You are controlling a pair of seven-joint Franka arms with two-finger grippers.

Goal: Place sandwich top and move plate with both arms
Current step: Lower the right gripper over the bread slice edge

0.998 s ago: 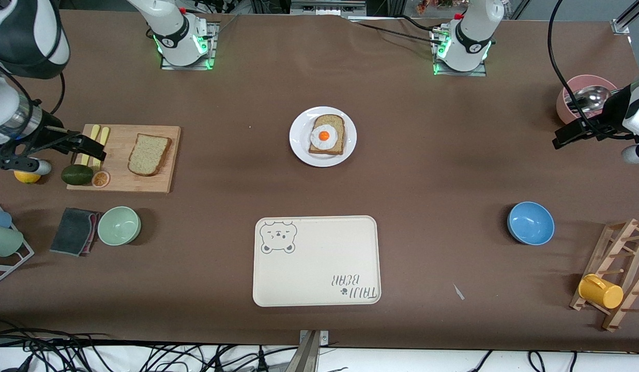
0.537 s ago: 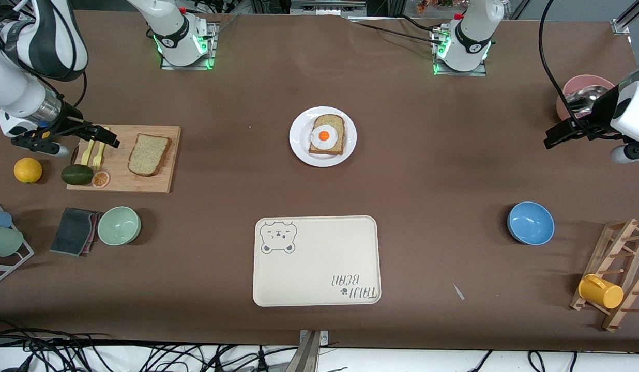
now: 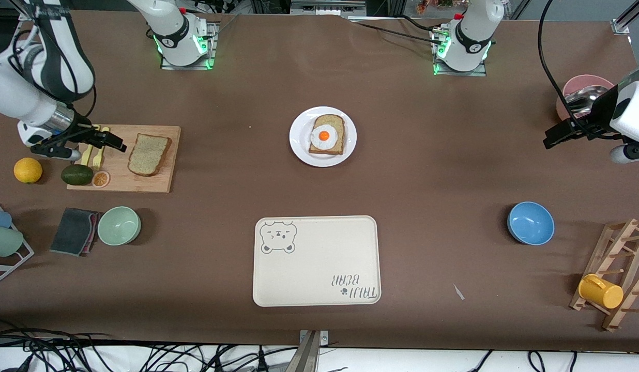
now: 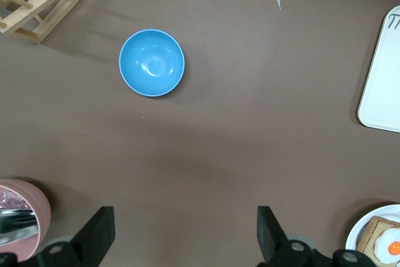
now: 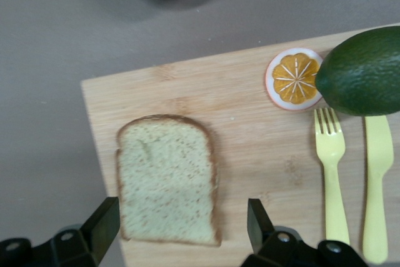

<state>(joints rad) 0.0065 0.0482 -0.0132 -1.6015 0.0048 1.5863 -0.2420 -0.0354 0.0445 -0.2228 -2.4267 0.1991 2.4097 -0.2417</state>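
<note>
The sandwich top (image 3: 149,154), a plain brown slice, lies flat on a wooden cutting board (image 3: 143,183) toward the right arm's end. My right gripper (image 3: 115,145) hangs open over the board beside the slice; in the right wrist view the sandwich top (image 5: 165,179) has one edge between the spread fingers of the right gripper (image 5: 181,217). The white plate (image 3: 299,150) stands mid-table and bears a bread slice with a fried egg (image 3: 325,136). My left gripper (image 3: 549,140) waits open over bare table at the left arm's end, nothing between the fingers of the left gripper (image 4: 184,224).
An avocado (image 3: 76,174), an orange slice (image 3: 100,179) and a yellow fork and knife (image 3: 95,151) share the board. Nearer the camera are a green bowl (image 3: 119,225), a cream bear-print tray (image 3: 316,261) and a blue bowl (image 3: 530,222). A pink bowl (image 3: 586,82) sits by the left gripper.
My right gripper has swung from the table's end over the board toward the plain slice. The left gripper has shifted slightly toward the middle.
</note>
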